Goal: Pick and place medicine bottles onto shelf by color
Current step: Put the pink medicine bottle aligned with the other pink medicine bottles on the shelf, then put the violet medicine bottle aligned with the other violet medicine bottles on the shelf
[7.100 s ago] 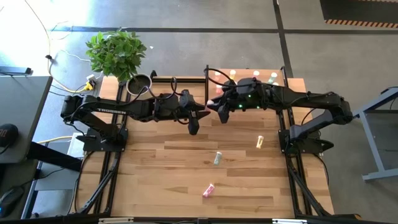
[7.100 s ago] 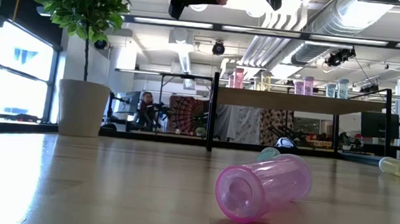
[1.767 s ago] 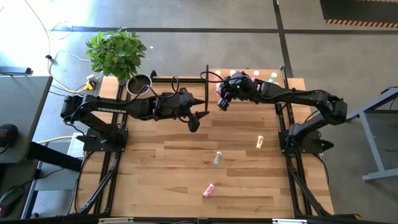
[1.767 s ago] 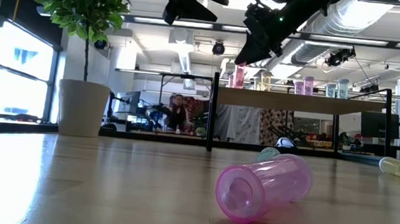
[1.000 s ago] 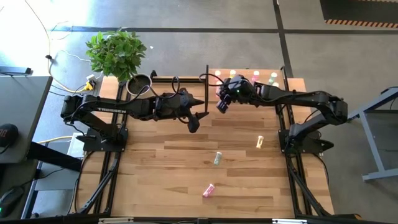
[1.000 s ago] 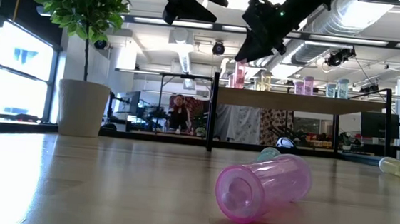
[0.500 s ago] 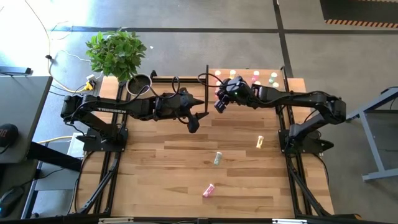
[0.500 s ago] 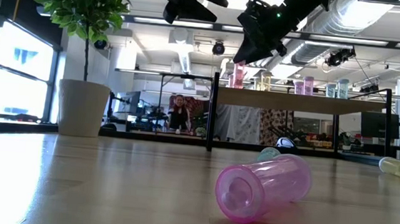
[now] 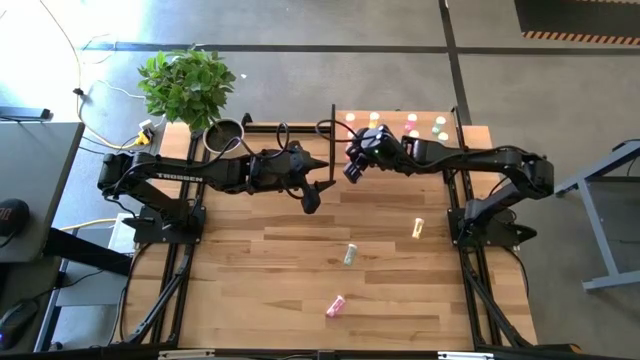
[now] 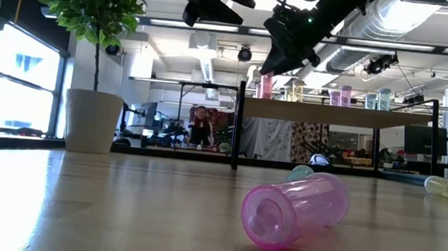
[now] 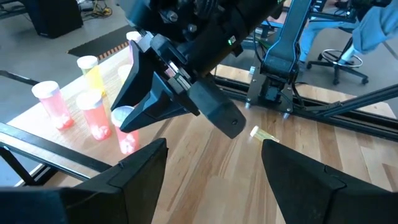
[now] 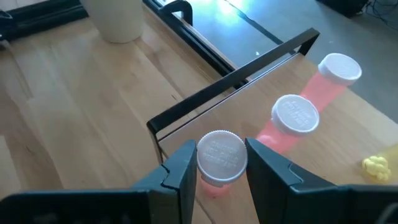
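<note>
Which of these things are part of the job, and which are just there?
Job: bottles on the table, pink, green, yellow; shelf; pink bottle in the right hand.
Just there: plant, pot.

A leafy potted plant [image 9: 187, 86] is seen at the far left corner of the striped wooden bench [image 9: 280, 260], with its pot showing just beside the leaves. In the low view, the plant's pale pot [image 10: 92, 121] stands on the bench. A person [image 10: 200, 127] is seen in the room behind. Yellow cables [image 9: 100, 92] lie on the grey floor [image 9: 300, 25].
</note>
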Robot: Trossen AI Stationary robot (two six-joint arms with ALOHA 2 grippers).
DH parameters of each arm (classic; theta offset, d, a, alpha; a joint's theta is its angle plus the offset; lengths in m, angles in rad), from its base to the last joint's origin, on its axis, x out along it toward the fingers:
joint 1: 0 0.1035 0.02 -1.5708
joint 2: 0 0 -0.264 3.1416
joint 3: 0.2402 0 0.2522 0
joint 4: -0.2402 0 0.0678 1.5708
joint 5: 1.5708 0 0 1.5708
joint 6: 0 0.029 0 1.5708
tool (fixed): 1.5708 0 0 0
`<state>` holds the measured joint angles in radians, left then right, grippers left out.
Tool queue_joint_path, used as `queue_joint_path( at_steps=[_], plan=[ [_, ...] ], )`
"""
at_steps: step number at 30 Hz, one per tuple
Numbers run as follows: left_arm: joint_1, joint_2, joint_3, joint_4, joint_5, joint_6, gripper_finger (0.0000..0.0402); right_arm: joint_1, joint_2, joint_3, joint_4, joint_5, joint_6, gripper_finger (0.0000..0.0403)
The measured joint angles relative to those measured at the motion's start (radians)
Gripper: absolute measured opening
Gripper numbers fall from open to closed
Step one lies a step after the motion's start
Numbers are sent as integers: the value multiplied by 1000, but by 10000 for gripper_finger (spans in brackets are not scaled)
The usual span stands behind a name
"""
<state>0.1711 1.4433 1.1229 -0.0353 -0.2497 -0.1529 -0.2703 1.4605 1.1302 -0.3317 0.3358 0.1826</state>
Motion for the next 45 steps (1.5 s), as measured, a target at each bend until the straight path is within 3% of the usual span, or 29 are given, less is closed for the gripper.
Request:
queue_joint_path(
  at_steps=[21, 32, 45],
  plan=[
    [0, 0, 0, -2, 4, 0, 255, -18, 0, 0, 0, -10, -4, 107],
    [0, 0, 0, -2, 4, 0, 255, -18, 1, 0, -3, 2, 0, 164],
    [0, 0, 0, -25, 4, 0, 255, -18, -11, 30, -27, 10, -4, 167]
  ],
)
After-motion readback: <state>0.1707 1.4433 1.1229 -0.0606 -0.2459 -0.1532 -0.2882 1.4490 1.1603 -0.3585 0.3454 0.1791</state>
